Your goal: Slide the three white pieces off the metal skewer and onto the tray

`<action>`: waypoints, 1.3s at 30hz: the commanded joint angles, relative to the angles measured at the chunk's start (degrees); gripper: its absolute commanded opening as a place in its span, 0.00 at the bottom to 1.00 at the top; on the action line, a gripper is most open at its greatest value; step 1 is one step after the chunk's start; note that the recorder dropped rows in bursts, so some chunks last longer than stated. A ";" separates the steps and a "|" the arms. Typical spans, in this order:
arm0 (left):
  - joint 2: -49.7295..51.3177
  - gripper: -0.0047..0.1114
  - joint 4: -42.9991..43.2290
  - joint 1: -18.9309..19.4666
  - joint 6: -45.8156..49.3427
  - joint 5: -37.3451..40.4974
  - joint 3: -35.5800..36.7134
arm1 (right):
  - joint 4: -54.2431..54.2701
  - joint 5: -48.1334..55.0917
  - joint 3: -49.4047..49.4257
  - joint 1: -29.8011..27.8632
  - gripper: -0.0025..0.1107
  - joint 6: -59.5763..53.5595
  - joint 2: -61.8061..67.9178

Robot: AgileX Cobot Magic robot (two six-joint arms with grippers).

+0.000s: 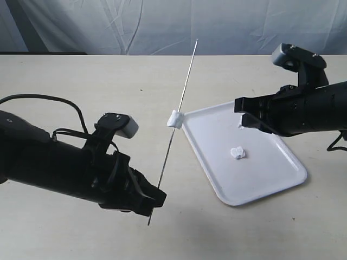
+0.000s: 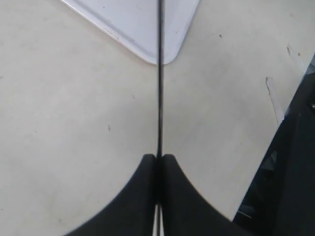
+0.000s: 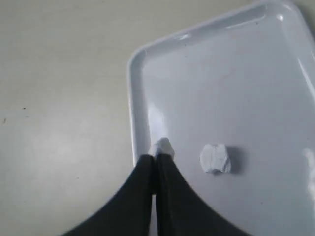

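Note:
The thin metal skewer [image 1: 184, 92] stands tilted above the table, its lower end pinched in my left gripper [image 1: 157, 196], which is shut on it; in the left wrist view the skewer [image 2: 159, 88] runs straight out from the closed left gripper [image 2: 159, 158]. One white piece [image 1: 174, 119] sits on the skewer about halfway up, beside the corner of the white tray [image 1: 265, 168]. A second white piece [image 1: 237, 153] lies on the tray. My right gripper [image 3: 156, 158] hovers over the tray [image 3: 221, 88], shut on the third white piece [image 3: 162, 146], next to the lying piece [image 3: 215, 158].
The beige table [image 1: 108, 81] carries the tray, which lies at the right. A crumpled pale backdrop [image 1: 162, 21] hangs along the far edge. A black cable [image 1: 49, 98] loops over the left arm. A tray corner [image 2: 142, 24] shows past the left gripper.

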 commanded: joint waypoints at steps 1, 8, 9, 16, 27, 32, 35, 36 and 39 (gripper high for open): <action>-0.45 0.04 0.03 -0.09 -0.15 -0.42 0.24 | 0.03 -1.44 0.26 -0.30 0.02 -0.01 4.82; -0.45 0.04 0.03 -0.09 -0.02 0.96 0.24 | 0.79 -3.77 0.26 0.65 0.02 -0.39 14.48; -0.45 0.04 0.03 -0.09 0.10 0.96 0.24 | 1.48 -5.46 0.26 1.74 0.02 -0.99 14.89; -0.45 0.04 0.56 -0.09 0.08 0.85 0.24 | 3.07 -7.02 0.26 3.24 0.18 -1.13 14.89; -0.45 0.04 2.06 -0.09 -1.79 -2.91 -2.30 | 4.00 5.15 -5.06 3.14 0.30 -1.82 3.62; 0.02 0.04 3.29 -0.09 -4.68 -2.09 -5.06 | 0.85 6.89 -5.71 3.14 0.30 -1.82 -5.95; 0.48 0.04 2.93 -0.09 -4.68 -0.16 -7.25 | -3.32 8.79 -5.71 3.14 0.30 0.45 -10.05; 0.74 0.04 2.76 -0.09 -5.14 0.47 -8.16 | -3.46 9.51 -5.71 3.14 0.30 0.89 -11.21; 2.16 0.04 1.96 1.80 -5.71 7.80 -11.01 | -3.34 12.02 -6.49 3.14 0.30 0.89 -14.58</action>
